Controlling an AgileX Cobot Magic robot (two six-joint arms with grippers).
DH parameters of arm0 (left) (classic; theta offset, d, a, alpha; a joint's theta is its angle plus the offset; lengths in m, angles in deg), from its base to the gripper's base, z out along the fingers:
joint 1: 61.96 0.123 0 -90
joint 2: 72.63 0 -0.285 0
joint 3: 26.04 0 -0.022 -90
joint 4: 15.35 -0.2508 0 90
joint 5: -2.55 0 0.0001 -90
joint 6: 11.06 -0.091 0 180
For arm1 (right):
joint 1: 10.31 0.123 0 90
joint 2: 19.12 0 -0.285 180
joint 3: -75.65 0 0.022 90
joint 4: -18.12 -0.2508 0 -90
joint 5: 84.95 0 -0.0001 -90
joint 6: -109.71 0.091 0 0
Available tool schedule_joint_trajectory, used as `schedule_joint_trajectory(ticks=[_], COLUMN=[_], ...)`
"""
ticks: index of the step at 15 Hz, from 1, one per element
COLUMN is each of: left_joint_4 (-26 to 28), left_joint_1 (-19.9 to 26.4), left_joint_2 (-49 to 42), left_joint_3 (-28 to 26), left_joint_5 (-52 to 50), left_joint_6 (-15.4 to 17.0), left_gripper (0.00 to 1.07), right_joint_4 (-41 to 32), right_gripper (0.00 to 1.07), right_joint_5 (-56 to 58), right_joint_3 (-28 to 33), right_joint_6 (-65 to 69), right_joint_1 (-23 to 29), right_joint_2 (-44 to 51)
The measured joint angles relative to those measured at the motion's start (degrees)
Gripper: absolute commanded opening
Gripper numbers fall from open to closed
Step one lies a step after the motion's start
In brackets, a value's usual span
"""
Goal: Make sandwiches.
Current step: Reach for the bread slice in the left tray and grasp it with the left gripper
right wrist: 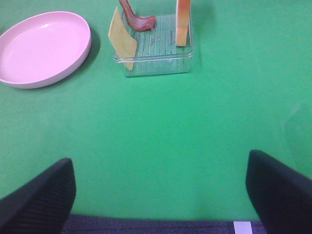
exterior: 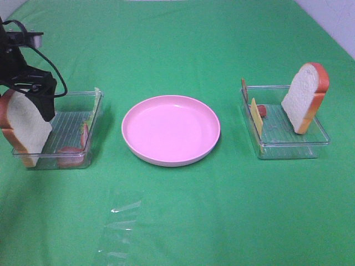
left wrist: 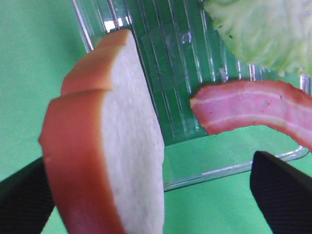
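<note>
A white bread slice (exterior: 26, 126) with orange-brown crust stands on edge at the left side of the left clear tray (exterior: 95, 113). My left gripper (exterior: 44, 105) is open, with the slice (left wrist: 126, 146) between its fingers, close to one finger (left wrist: 24, 200). Bacon (left wrist: 253, 109) and pale green lettuce (left wrist: 263, 29) lie in that tray. The right tray (exterior: 319, 138) holds a second upright bread slice (exterior: 304, 97), a yellow cheese slice (exterior: 255, 115) and bacon (exterior: 262, 111). My right gripper (right wrist: 161, 195) is open and empty, well short of that tray (right wrist: 156, 66), and out of the high view.
A round pink plate (exterior: 170, 129) sits empty between the two trays and also shows in the right wrist view (right wrist: 41, 46). A sheet of clear plastic film (exterior: 119, 227) lies on the green cloth near the front.
</note>
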Motion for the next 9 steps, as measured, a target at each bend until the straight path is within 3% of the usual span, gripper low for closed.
schedule_joint_trajectory(ticks=[6, 7, 9], left_joint_4=[-0.9, -1.7, -1.8], left_joint_1=[0.0, 0.0, 0.0], left_joint_2=[0.5, 0.5, 0.5], left_joint_3=[0.0, 0.0, 0.0], left_joint_5=[0.0, 0.0, 0.0], left_joint_6=[0.5, 1.0, 1.3], left_gripper=[0.78, 0.60, 0.49], right_joint_4=[0.0, 0.0, 0.0], right_gripper=[0.91, 0.91, 0.91], right_joint_5=[0.0, 0.0, 0.0], right_joint_3=[0.0, 0.0, 0.0], right_joint_6=[0.0, 0.0, 0.0], right_joint_1=[0.0, 0.0, 0.0], right_joint_2=[0.0, 0.0, 0.0])
